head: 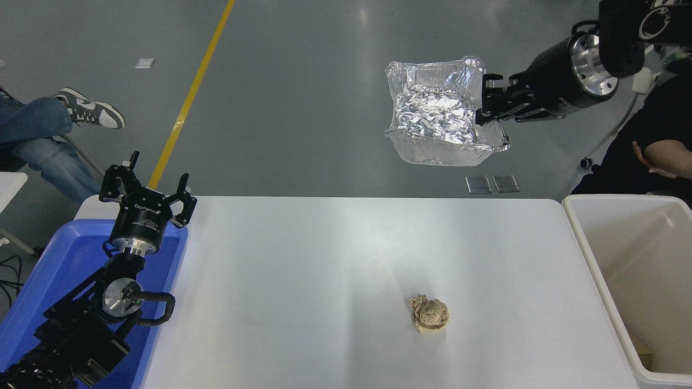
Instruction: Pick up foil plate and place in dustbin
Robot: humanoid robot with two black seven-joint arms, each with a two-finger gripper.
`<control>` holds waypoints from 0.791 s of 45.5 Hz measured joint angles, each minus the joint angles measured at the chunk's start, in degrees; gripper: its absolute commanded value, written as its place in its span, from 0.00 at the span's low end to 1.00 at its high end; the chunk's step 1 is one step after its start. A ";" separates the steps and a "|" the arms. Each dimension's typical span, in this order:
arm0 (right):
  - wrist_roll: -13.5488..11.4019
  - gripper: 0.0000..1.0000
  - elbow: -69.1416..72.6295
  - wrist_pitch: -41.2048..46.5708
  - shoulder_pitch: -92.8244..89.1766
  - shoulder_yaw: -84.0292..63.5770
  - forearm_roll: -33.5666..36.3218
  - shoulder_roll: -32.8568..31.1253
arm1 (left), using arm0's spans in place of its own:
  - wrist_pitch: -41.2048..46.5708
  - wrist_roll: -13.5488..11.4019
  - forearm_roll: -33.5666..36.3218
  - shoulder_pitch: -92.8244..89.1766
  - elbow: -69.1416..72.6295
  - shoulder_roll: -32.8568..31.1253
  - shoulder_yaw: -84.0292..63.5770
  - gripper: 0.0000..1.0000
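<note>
Only small white lettering shows on the left gripper (pixel 147 190), too blurred to read.
</note>
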 measured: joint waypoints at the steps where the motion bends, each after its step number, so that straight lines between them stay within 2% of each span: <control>1: -0.01 0.00 0.05 0.05 0.06 -0.02 -0.01 -0.06 | 0.00 0.00 0.00 0.00 0.00 0.00 0.00 0.98; 14: -0.16 0.00 -0.77 0.03 -1.48 -1.43 -2.36 -1.96 | 0.02 0.00 -0.01 0.00 0.00 0.00 0.00 0.98; 28: -0.15 0.00 -10.79 -0.15 -10.84 -2.12 -10.09 -10.46 | 0.02 0.00 0.00 0.00 0.00 0.01 -0.08 0.98; 36: -0.14 0.00 -18.00 -0.30 -17.16 -1.99 -12.13 -14.95 | 0.02 0.00 -0.02 0.00 0.00 0.00 -0.08 0.98</control>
